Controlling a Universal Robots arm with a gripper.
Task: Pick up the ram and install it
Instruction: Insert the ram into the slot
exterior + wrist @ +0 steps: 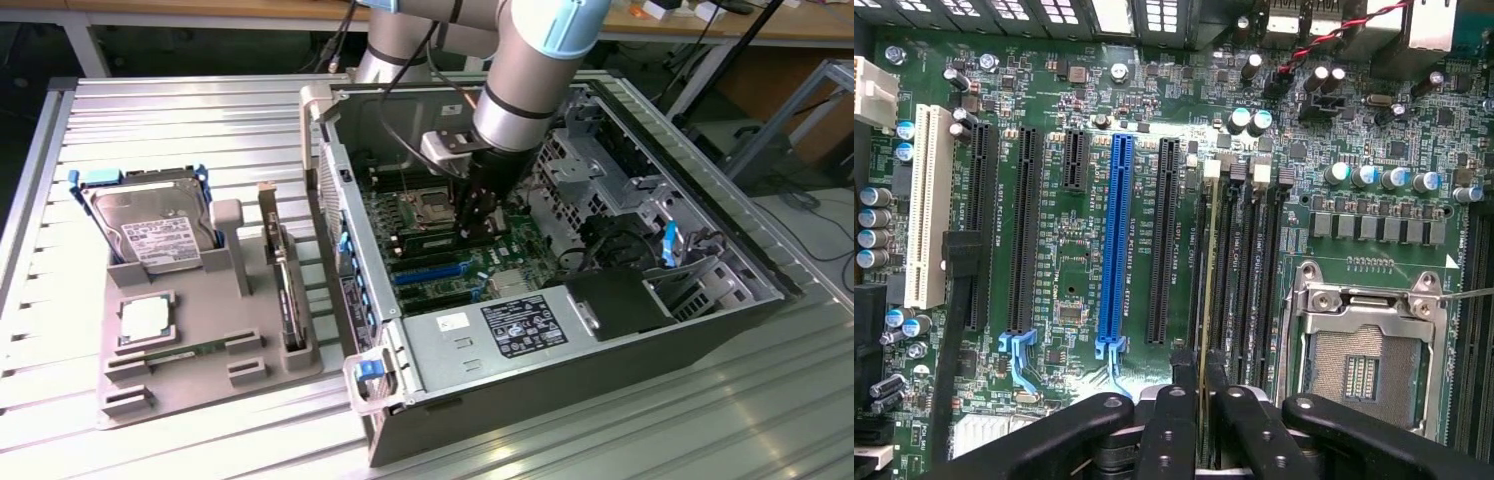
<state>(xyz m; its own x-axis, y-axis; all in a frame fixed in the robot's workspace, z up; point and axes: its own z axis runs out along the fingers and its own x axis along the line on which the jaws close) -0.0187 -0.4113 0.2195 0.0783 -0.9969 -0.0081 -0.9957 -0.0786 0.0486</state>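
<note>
My gripper (478,228) is down inside the open computer case, over the motherboard. In the wrist view the ram (1206,260) appears edge-on as a thin pale strip running along the first memory slot (1222,270), beside the black expansion slots. My gripper (1202,368) is just opening around the ram, one black finger (1174,410) on each side of its near end. In the exterior view the ram (434,240) is a dark green stick lying low on the board beside the fingers. Whether it is fully down in the slot I cannot tell.
The empty CPU socket (1364,370) lies just past the memory slots; a blue slot (1117,250) lies on the other side. Left of the case (561,330), a grey tray (227,330) holds a hard drive (154,225), a silver CPU (144,318), an expansion card (283,280) and another green stick (180,352).
</note>
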